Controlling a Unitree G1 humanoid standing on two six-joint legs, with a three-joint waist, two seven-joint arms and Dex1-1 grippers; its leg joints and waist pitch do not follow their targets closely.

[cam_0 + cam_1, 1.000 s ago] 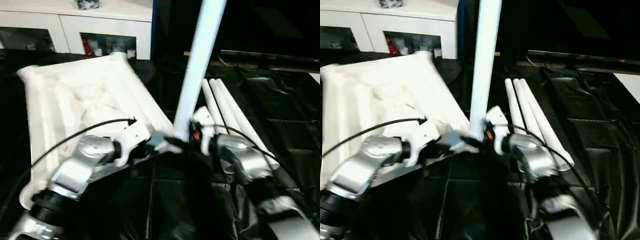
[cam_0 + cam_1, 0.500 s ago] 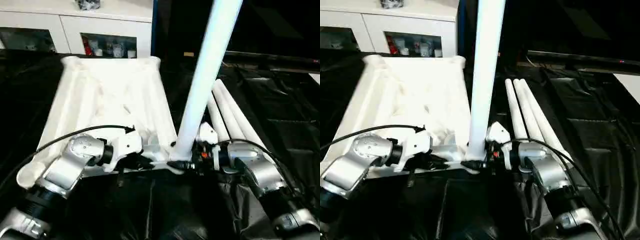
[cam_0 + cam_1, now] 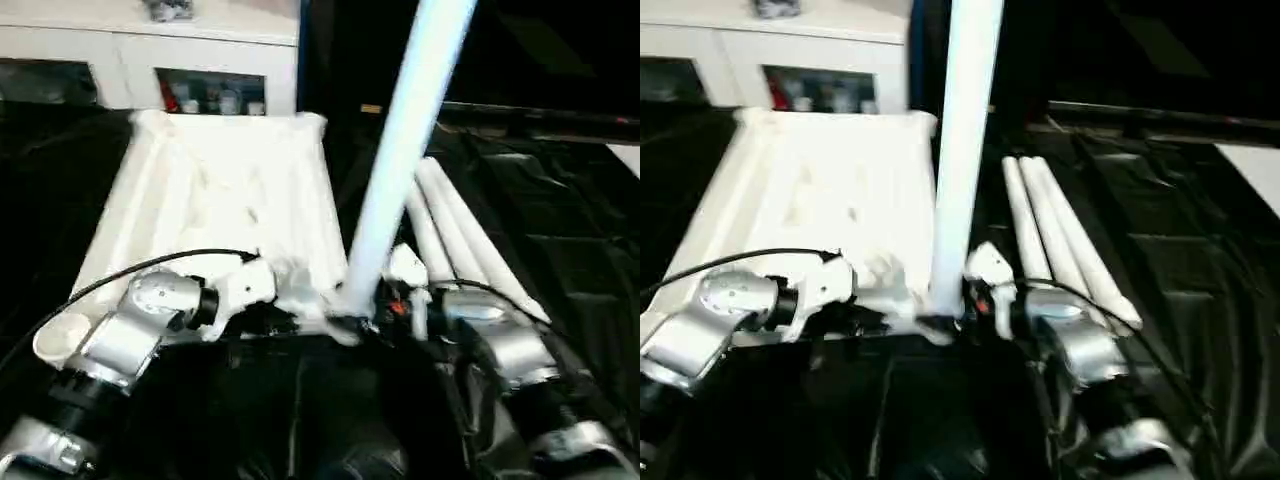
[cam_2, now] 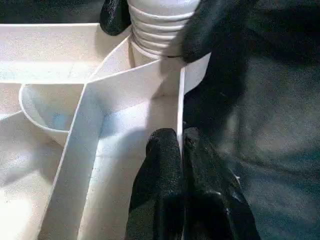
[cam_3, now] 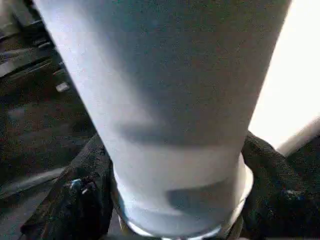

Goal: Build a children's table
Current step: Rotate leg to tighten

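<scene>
Both arms are shiny silver, round like tubes, with black rings near the bottom. The left arm (image 3: pixel 130 335) has a white block at its wrist, and a thin black cable loops over it. The right arm (image 3: pixel 500 345) has a white wrist part with a small red spot. Each pincer (image 4: pixel 181 150) has two black, rubbery fingers (image 5: pixel 82 200).

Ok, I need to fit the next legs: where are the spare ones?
Three spare legs lie side by side on the black cloth, right of the tabletop, just behind the right gripper.
</scene>
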